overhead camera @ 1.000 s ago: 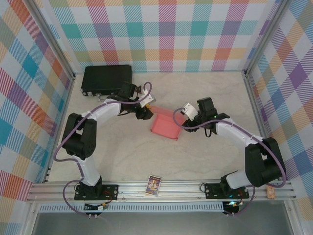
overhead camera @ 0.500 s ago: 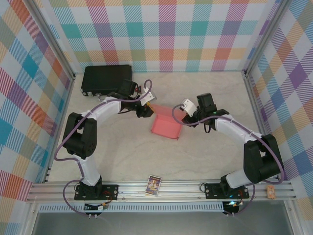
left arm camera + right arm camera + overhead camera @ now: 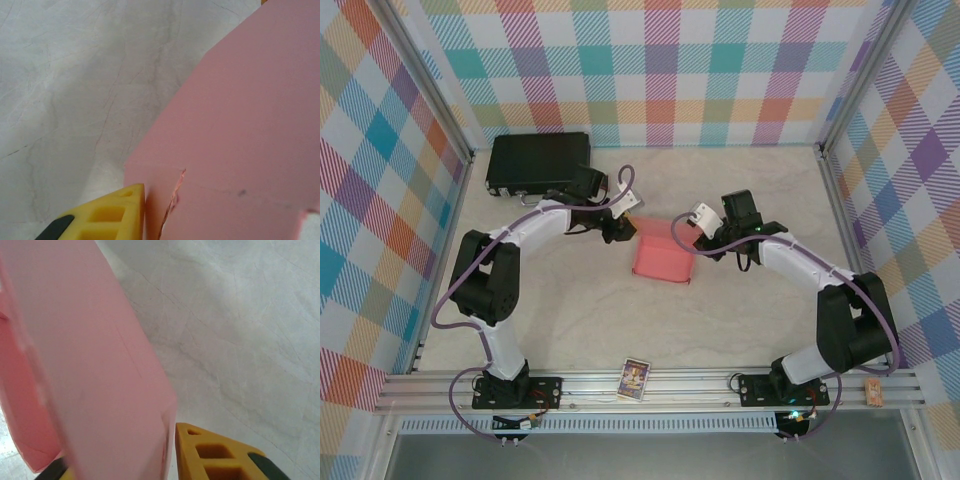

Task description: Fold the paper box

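We record: paper box [image 3: 662,260] salmon-pink, plain; case [image 3: 538,162] black; surface [image 3: 740,320] off-white, veined; enclosure walls [image 3: 650,70] pastel multicolour plaid.

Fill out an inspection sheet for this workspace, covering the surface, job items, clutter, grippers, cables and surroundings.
Surface: pale marbled tabletop, no spills seen.
Job's things: paper box, pink card, mid-table between the arms; small tear at a crease.
Clutter: black case in the far left corner; small printed card on the near rail.
Grippers: left gripper at the box's far-left edge, one yellow finger against the card; right gripper at its right edge, fingers either side of a raised wall. Grip cannot be confirmed for either.
Cables: purple cables loop along both arms, off the box.
Surroundings: plaid walls, aluminium frame.
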`<action>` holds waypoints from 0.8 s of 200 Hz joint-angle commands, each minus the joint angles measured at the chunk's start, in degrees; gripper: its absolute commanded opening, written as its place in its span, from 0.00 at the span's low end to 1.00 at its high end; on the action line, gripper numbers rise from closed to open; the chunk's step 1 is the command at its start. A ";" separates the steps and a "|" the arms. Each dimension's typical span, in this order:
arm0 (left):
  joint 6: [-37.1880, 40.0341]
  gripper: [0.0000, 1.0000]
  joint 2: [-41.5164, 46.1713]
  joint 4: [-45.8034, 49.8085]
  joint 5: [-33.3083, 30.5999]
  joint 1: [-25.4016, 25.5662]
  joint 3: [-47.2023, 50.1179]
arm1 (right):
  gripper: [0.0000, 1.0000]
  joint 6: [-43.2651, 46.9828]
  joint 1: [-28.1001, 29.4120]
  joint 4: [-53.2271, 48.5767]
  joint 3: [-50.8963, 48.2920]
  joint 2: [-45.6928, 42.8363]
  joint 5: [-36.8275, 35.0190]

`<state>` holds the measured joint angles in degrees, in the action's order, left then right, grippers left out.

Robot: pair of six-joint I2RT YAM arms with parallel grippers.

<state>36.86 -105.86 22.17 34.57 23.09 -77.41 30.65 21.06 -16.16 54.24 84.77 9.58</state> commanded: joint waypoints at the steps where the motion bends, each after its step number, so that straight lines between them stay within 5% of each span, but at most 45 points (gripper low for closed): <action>1: -0.69 0.20 0.85 -0.29 -0.69 0.88 0.67 | 0.22 -0.64 -0.21 -0.98 2.05 0.44 1.60; 64: -4.59 0.13 2.91 -1.84 -3.31 2.13 1.94 | 0.16 -2.89 0.03 -1.83 3.33 1.31 0.52; 160: -10.15 0.09 4.78 -5.74 -7.86 3.84 4.37 | 0.20 -5.17 0.57 -4.36 3.82 1.33 -3.24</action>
<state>27.86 -102.98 17.41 28.10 26.26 -73.91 26.37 21.23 -18.61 56.80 86.00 7.03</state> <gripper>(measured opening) 0.095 0.195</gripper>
